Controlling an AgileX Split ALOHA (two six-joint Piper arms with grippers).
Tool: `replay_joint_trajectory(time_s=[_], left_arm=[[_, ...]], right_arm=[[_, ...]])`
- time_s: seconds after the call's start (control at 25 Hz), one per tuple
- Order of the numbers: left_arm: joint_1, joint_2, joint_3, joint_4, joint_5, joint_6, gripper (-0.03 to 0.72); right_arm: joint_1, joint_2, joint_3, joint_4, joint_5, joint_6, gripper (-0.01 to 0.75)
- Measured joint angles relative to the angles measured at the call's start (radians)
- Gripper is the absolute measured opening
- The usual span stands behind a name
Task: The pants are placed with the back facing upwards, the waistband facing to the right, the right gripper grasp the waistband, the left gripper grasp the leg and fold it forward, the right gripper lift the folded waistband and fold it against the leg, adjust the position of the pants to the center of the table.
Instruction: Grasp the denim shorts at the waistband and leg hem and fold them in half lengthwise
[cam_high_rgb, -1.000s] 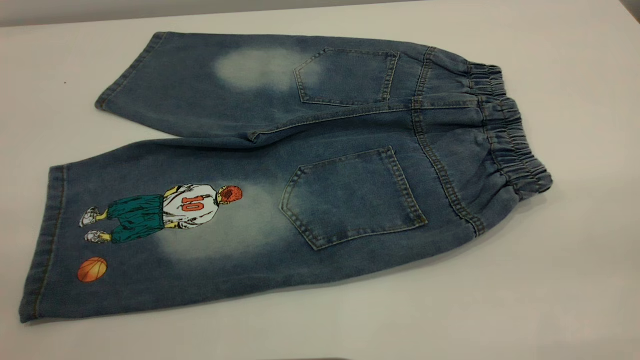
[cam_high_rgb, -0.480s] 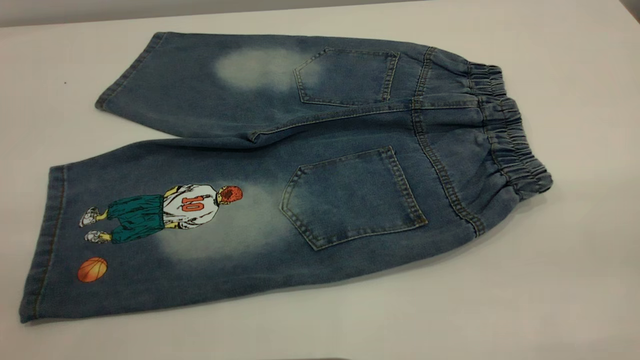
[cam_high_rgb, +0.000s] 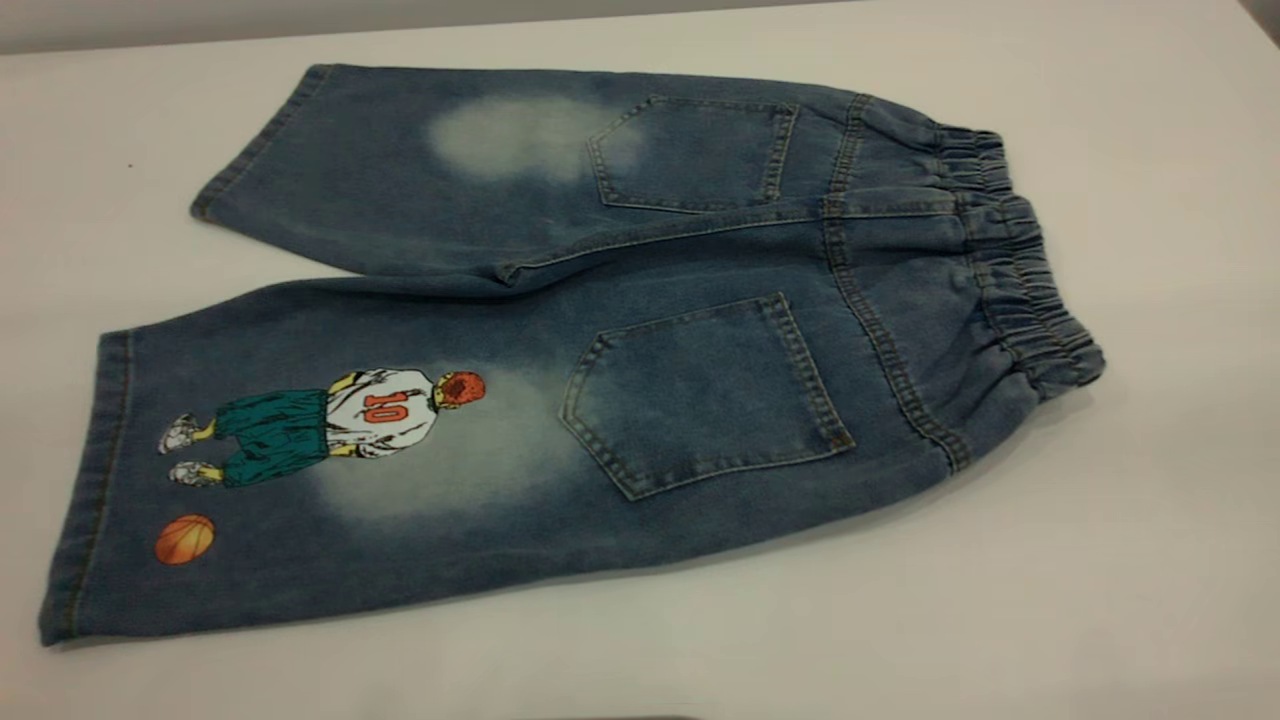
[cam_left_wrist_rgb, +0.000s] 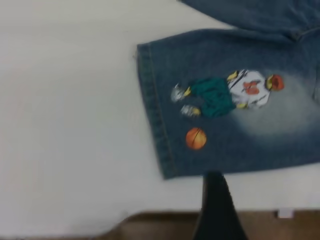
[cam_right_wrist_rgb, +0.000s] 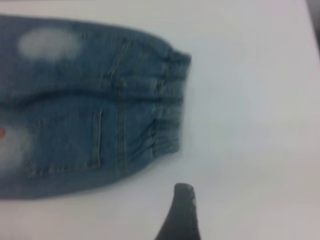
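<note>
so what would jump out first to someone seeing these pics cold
The pants lie flat across the table, back pockets up, elastic waistband toward the right. On the leg nearest the camera is a bright print: a red-haired player in a number 10 shirt, an orange basketball beside the hem.

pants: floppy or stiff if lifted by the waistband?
Likely floppy: the pants lie flat on the table, so the legs should drape and trail. The gathered elastic waistband looks bulky, probably an easy pinch. Denim probably drags rather than slides.

White table (cam_high_rgb: 1150, 560); pants (cam_high_rgb: 700, 300) flat on it.
</note>
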Motion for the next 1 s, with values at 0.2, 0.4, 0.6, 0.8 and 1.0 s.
replay_joint_trajectory(time_s=[0.2,0.4,0.6,0.8,1.0], left_arm=[[0.000,0.299,-0.008,-0.149,-0.259,0.130,0.442],[0.000,0.550,-0.011,-0.346,-0.404,0.354,0.442],[0.000,0.720,-0.011,-0.474,-0.513,0.550,0.442],[0.000,0.830,-0.012,-0.605,-0.586,0.694,0.442],[0.000,0.860,-0.012,-0.675,-0.608,0.778,0.442]], right_arm=[[0.000,0.276,0.000,0.094,-0.125,-0.043,0.569],[0.000,0.557,0.000,0.329,-0.254,-0.210,0.569],[0.000,0.843,0.000,0.595,-0.363,-0.450,0.569],[0.000,1.151,-0.002,0.797,-0.470,-0.666,0.569],[0.000,1.399,-0.010,1.004,-0.513,-0.856,0.569]])
